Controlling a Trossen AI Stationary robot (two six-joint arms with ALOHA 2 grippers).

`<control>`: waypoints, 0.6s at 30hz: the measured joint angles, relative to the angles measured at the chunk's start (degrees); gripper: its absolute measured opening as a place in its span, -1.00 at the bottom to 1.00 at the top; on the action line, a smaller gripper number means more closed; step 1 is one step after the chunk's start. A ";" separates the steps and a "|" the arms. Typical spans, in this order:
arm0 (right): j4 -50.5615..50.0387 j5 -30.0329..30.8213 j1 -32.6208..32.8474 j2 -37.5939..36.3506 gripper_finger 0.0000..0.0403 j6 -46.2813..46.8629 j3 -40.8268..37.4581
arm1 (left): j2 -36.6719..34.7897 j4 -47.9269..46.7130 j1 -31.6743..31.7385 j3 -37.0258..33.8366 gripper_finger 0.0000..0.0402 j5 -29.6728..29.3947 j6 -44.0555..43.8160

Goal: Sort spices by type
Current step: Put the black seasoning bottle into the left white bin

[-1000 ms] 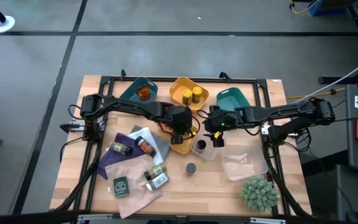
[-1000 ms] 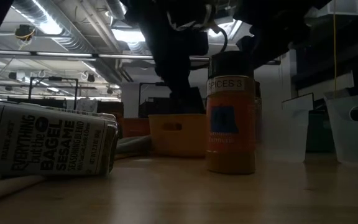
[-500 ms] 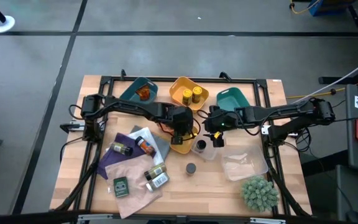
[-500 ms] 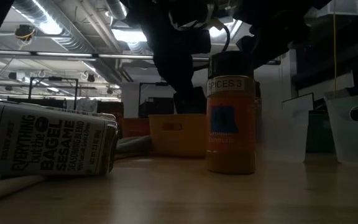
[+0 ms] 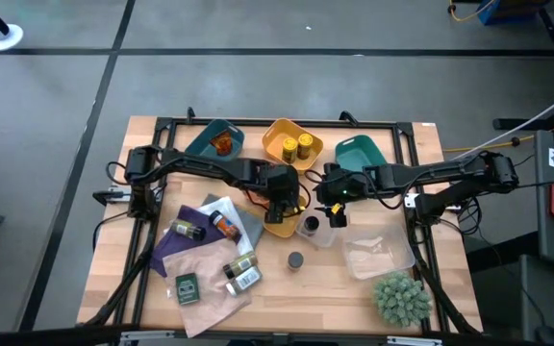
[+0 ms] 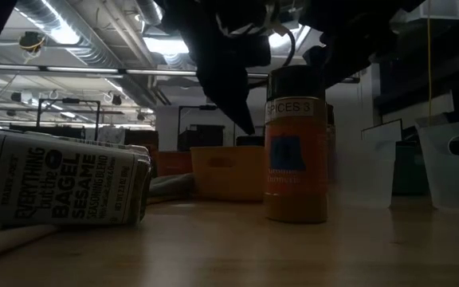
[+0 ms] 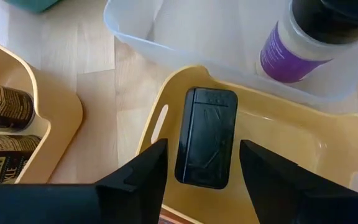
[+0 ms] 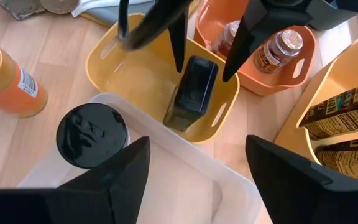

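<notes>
My left gripper [image 7: 204, 149] hangs open above the near yellow tray [image 5: 282, 223]. A flat black tin [image 7: 206, 137] lies in that tray, leaning on its wall [image 8: 191, 93], and the fingers stand on either side above it without touching. My right gripper [image 8: 196, 149] is open over the clear tray [image 8: 185, 186], where a dark-lidded jar [image 8: 92, 134] stands. An orange jar [image 6: 296, 143] stands on the table. Yellow jars [image 5: 296, 146] lie in the far yellow tray. An orange tray holds amber jars [image 8: 272, 50].
A bagel-seasoning jar [image 6: 62, 187] lies on its side near the table's near edge. More jars lie on a purple cloth and a green packet on a pink cloth at near left. A teal tray [image 5: 359, 152], a clear bin [image 5: 378, 255] and a green plant [image 5: 400, 298] stand at right.
In the low view my left gripper has stayed above the near yellow tray. The black tin has gone down into the tray. My right arm has kept still.
</notes>
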 joint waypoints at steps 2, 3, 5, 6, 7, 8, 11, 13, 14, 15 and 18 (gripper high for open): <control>-0.01 0.00 0.00 0.00 0.31 0.00 0.00 | -1.02 -1.06 -0.05 0.30 -0.09 -0.01 0.16; -0.02 -0.01 0.00 0.00 0.31 0.00 0.00 | -1.84 -1.84 -0.07 0.80 -0.09 0.00 0.13; -0.07 -0.01 0.00 0.00 0.31 0.00 0.00 | -3.49 -4.80 -0.25 2.53 -0.09 0.00 -0.23; -0.07 -0.01 0.00 0.00 0.31 0.00 0.00 | -4.46 -7.34 -0.41 3.45 -0.09 -0.02 -0.58; -0.16 -0.03 0.00 0.00 0.31 0.00 0.00 | -5.46 -10.57 -0.70 4.34 -0.09 -0.02 -1.41; -0.24 -0.03 0.00 0.00 0.31 0.00 0.00 | -6.64 -13.61 -1.09 5.06 -0.09 -0.02 -2.36; -0.46 -0.02 0.00 0.02 0.31 0.00 0.00 | -10.33 -23.46 -3.11 6.45 -0.09 0.70 -8.62; -0.49 -0.02 0.00 0.02 0.31 0.00 0.00 | -12.90 -29.44 -4.97 6.47 -0.09 1.62 -15.17; -0.49 -0.03 0.00 0.02 0.31 0.00 0.00 | -13.96 -32.47 -6.16 6.33 -0.09 2.14 -19.16; -0.50 -0.03 0.00 0.02 0.31 0.00 0.00 | -15.05 -34.91 -7.55 5.99 -0.09 2.62 -23.15; -0.48 -0.03 0.00 0.02 0.31 -0.02 0.00 | -17.01 -40.74 -12.87 5.20 -0.09 2.70 -35.25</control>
